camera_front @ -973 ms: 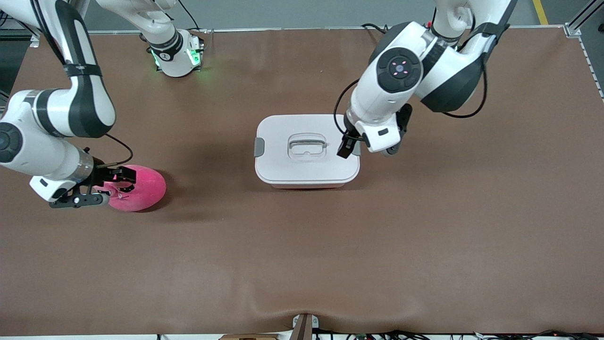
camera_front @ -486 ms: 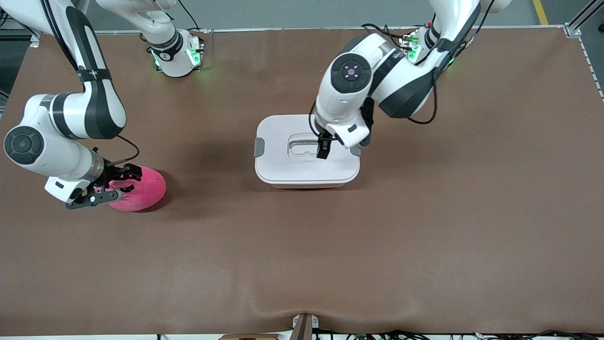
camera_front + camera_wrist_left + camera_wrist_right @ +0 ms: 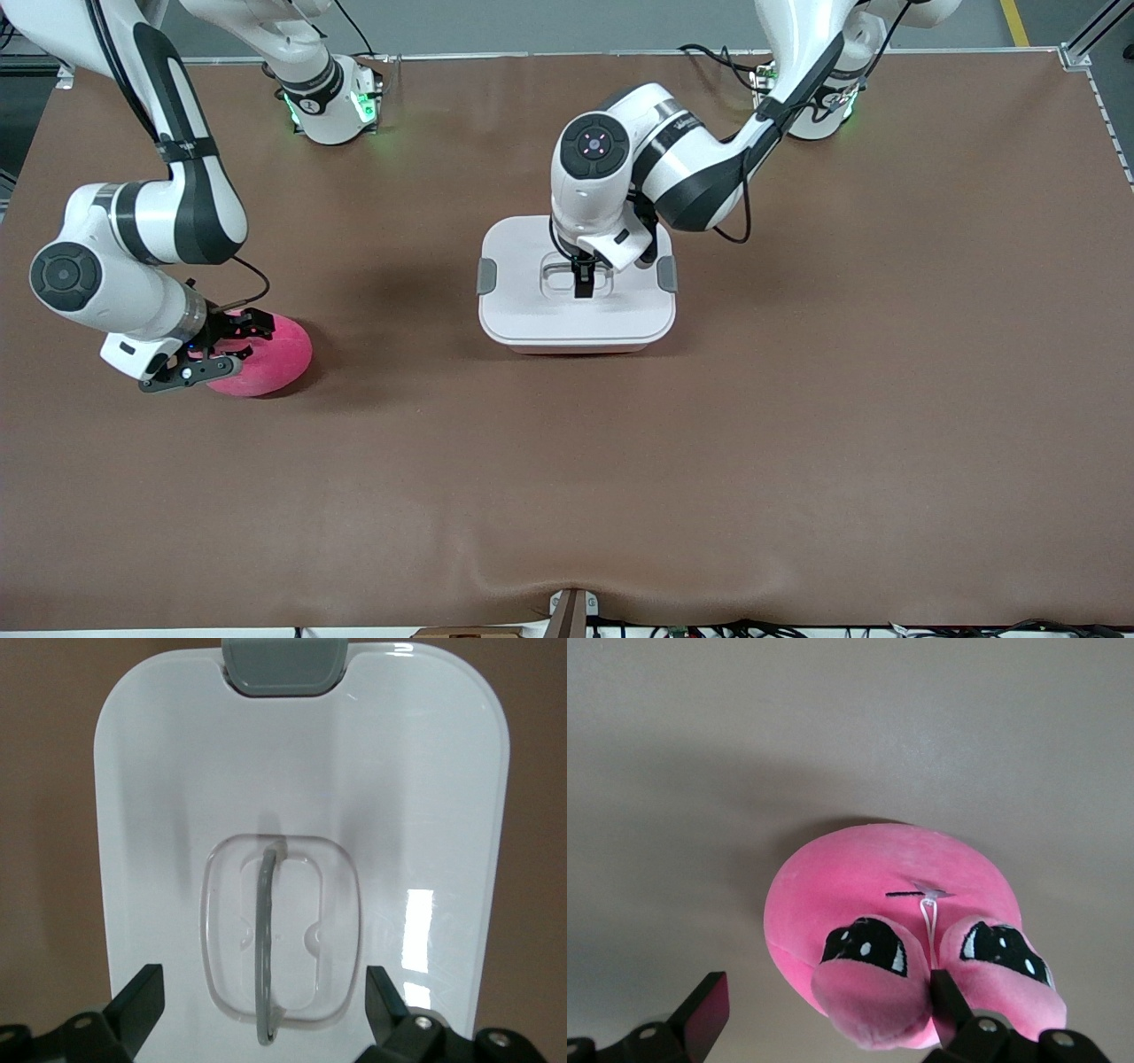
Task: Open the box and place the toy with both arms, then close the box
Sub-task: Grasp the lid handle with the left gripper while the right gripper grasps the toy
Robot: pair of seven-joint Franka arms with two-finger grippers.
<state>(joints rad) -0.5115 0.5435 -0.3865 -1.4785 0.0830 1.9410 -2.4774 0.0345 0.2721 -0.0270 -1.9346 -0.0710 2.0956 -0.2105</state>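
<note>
My right hand (image 3: 211, 353), fingers apart, hovers off-centre above the toy (image 3: 266, 356) on the tabletop (image 3: 797, 425); a shallow pinch may slip off plush. My left hand (image 3: 582, 282), apart, hovers over the closed box (image 3: 576, 315) handle; misalignment risks missing it.

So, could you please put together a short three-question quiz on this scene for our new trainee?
1. True or false: the box has its lid on.
2. The left gripper is over which part? A) a side clip B) the centre handle C) bare table
3. Which thing is the right gripper at?

Key
1. True.
2. B; its fingers stand open.
3. The toy, fingers open, not yet gripped.
</note>
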